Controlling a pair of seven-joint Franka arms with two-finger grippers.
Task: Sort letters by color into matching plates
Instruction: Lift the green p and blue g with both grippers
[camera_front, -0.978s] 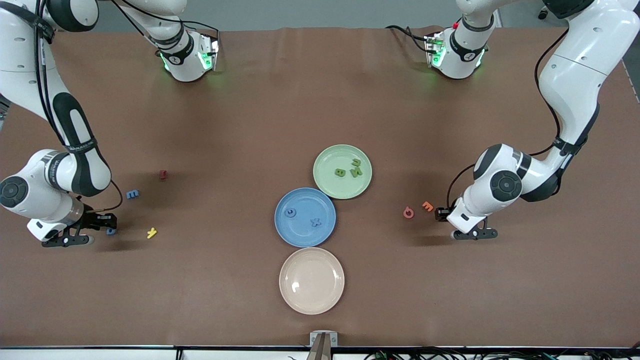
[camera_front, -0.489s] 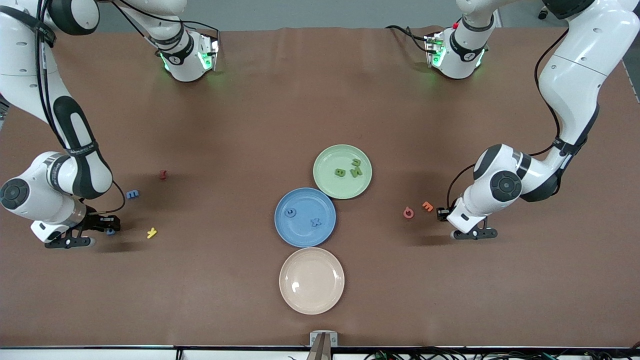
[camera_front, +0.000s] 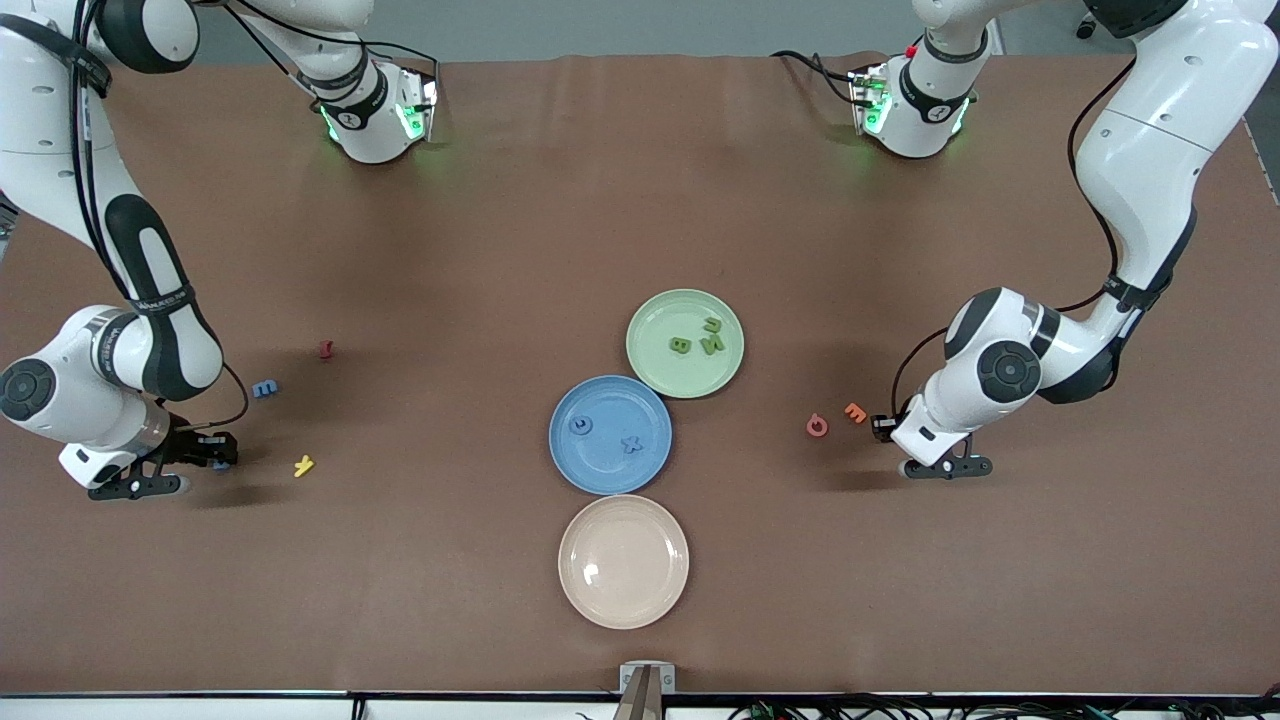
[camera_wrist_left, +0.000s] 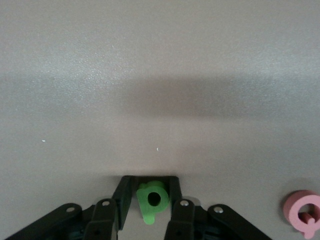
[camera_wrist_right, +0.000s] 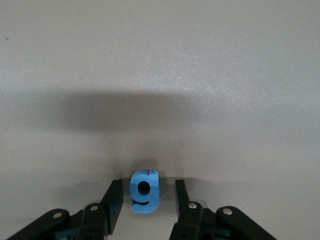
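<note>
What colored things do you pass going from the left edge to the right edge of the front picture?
blue letter m → yellow letter → dark red letter → blue plate → light green plate → pink letter → orange letter

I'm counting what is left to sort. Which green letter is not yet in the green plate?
The green letter between the left gripper fingers, on the table toward the left arm's end. The other three green letters lie in the green plate.
</note>
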